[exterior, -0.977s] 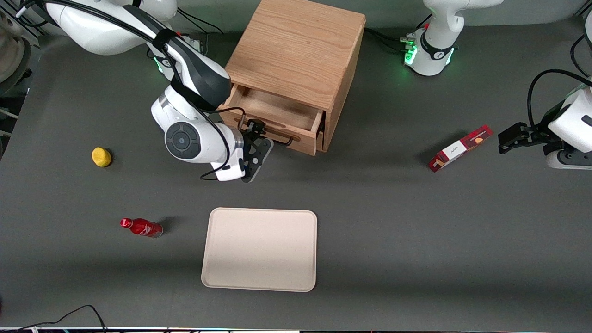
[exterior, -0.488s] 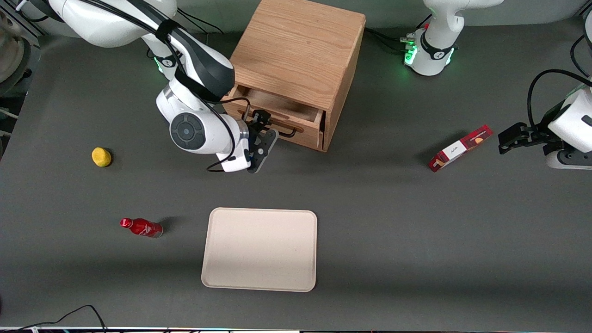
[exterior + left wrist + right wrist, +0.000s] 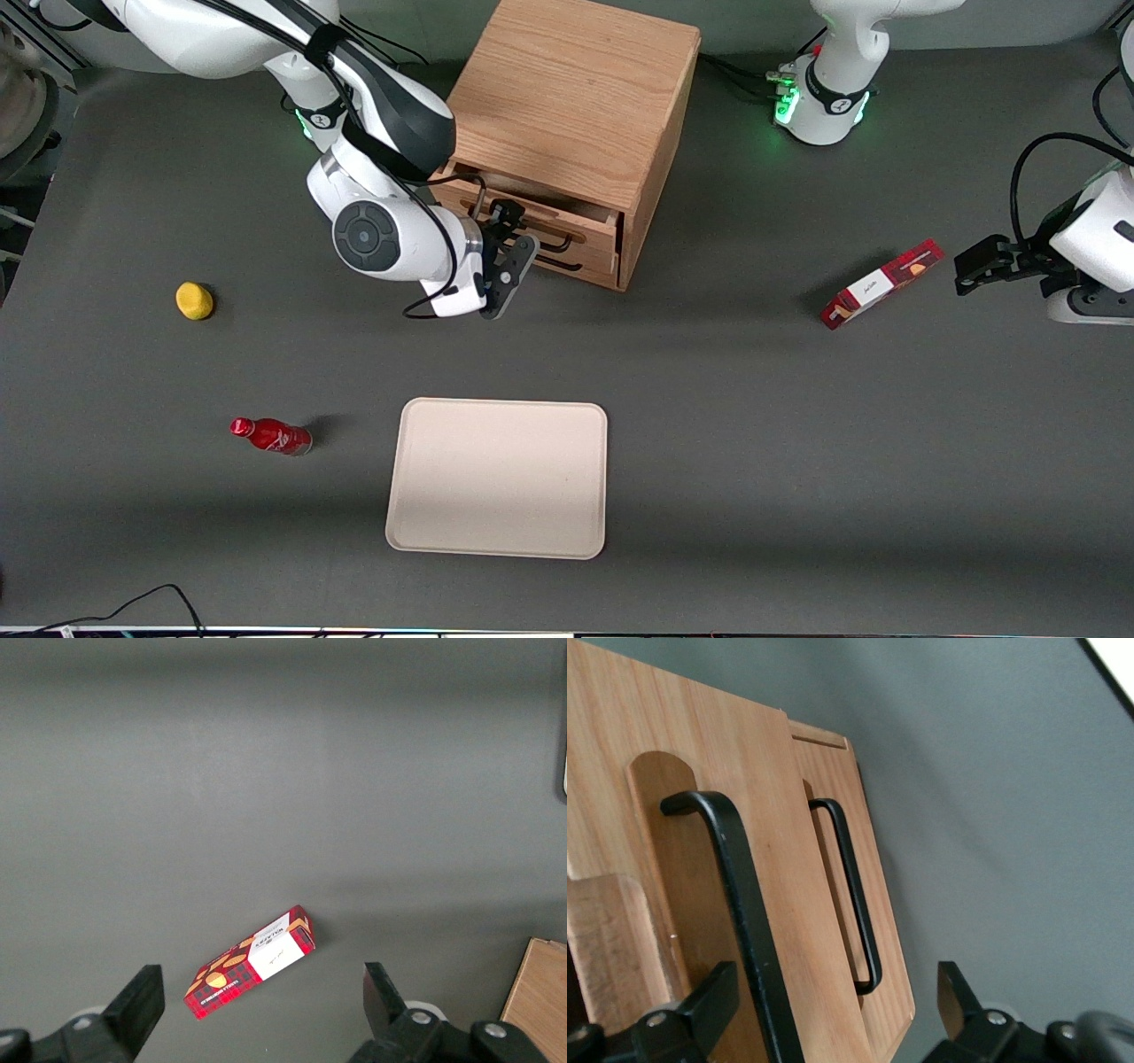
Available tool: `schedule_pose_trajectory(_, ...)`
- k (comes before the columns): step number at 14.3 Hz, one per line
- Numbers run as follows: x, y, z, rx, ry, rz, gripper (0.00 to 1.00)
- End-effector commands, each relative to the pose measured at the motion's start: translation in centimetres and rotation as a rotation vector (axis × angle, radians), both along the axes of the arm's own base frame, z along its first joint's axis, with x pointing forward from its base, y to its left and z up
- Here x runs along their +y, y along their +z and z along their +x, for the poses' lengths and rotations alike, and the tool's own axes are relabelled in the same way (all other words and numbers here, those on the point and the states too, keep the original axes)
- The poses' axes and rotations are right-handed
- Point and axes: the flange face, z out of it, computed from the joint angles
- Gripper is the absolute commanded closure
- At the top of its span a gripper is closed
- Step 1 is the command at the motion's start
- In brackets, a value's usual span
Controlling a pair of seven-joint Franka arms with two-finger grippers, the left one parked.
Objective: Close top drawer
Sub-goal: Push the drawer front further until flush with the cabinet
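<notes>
The top drawer [image 3: 592, 229] of the light oak cabinet [image 3: 576, 97] stands a little way out, with only a narrow strip of its inside showing. My gripper [image 3: 512, 232] is right in front of the drawer's front, open, with the drawer's black wire handle [image 3: 735, 904] passing between its fingers [image 3: 713, 1001]. In the right wrist view the gripper [image 3: 833, 1001] sits close to the top drawer's front [image 3: 691, 842], which stands slightly proud of the lower drawer [image 3: 824, 762] with its own black handle [image 3: 855, 895].
A beige tray [image 3: 496, 478] lies nearer the front camera than the cabinet. A red bottle [image 3: 270, 436] and a yellow object [image 3: 194, 300] lie toward the working arm's end. A red box [image 3: 880, 283] lies toward the parked arm's end, also seen as the red box [image 3: 252, 961].
The top drawer has slid most of the way into the cabinet. My gripper has moved with it toward the cabinet, staying at the drawer's front.
</notes>
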Motion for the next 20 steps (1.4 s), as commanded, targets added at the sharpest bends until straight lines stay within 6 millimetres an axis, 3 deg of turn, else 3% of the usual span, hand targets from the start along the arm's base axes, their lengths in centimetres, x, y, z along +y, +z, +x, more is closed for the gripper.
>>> schedule_pose_trajectory(1,0.5,0.6,-2.9,0.001,-0.032,0.002,0.0)
schedule_pose_trajectory(9,0.8,-0.3,-4.6,-0.019,-0.032,-0.013,0.0)
schedule_pose_trajectory(12,1.4,0.4,-5.4,-0.013,-0.041,0.004,0.0)
schedule_pose_trajectory(16,1.1,0.7,-4.9,-0.007,-0.049,0.009,0.0)
schedule_pose_trajectory(20,0.6,3.7,-3.2,-0.005,-0.047,0.021,0.0)
